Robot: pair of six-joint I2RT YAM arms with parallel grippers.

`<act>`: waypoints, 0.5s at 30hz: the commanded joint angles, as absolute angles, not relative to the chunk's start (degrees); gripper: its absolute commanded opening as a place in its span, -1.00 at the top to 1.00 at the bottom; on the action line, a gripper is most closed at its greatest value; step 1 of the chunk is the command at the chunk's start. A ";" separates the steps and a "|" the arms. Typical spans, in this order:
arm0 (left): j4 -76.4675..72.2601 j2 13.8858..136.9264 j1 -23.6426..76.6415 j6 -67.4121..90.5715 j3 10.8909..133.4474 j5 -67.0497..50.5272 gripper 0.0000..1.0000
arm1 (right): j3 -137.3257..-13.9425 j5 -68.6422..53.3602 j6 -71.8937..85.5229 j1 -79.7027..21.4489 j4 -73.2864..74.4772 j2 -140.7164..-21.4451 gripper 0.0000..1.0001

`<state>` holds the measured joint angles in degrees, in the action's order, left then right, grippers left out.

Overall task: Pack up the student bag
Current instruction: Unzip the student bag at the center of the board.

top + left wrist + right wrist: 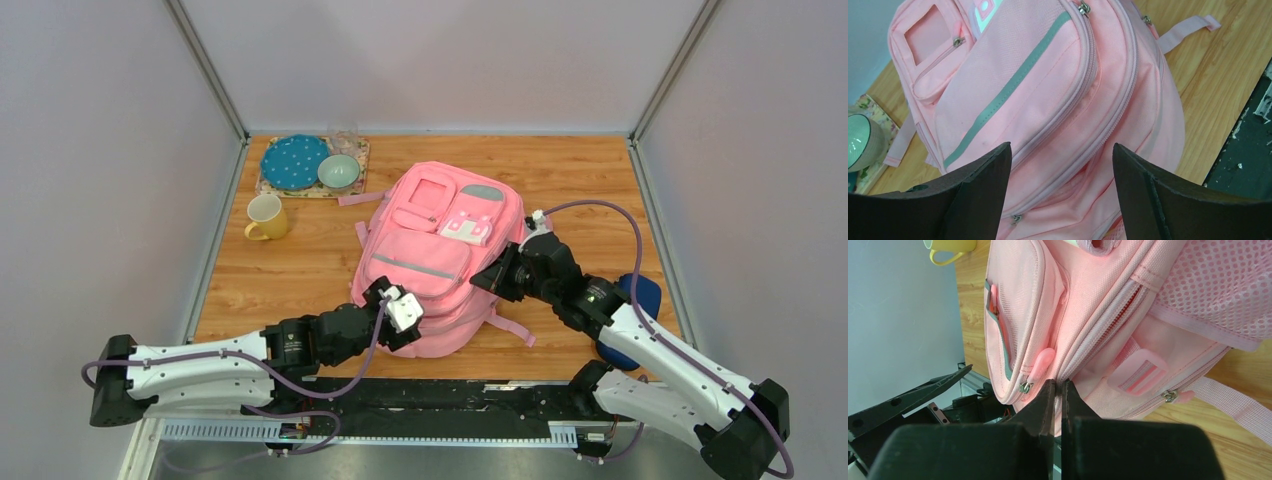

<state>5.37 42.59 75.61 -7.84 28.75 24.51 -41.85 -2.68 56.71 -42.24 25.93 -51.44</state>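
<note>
The bag lies flat in the middle of the tabletop, pockets up. The right end effector is at 4 o'clock of the bag. Its fingers are pressed together and the tips are at the zip. I cannot tell if a zip pull is between them. The left end effector hovers at 7 o'clock of the bag, with fingers wide apart and nothing held.

The step in hand seems to be to open this zip. I think it goes well only if the left side first holds the fabric close to the seam, so that the bag does not slide. The right side should then pull along the curve of the seam, not away from it, and go slowly at the corner.

There is free wood at 8 to 9 o'clock of the bag. The mug stands at 10 o'clock, and the plate and bowl at 11. The case lies under the right arm at 4 o'clock, near the edge. The walls close 3 and 9 o'clock. A pull toward 6 o'clock may bring the bag over the near edge.
</note>
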 commanded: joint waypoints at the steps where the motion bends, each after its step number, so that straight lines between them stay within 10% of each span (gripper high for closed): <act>1: 4.31 45.08 75.50 -9.14 27.86 23.30 -0.61 | -46.84 -5.10 55.90 -42.54 20.83 -49.75 1.00; 15: -7.46 50.89 75.50 -15.11 25.49 34.45 -0.34 | -46.50 -4.83 55.72 -42.54 22.15 -48.52 1.00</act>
<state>-0.49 49.89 75.75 -11.05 25.65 29.04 -42.50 -2.50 56.47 -42.22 27.07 -51.40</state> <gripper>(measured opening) 0.730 0.029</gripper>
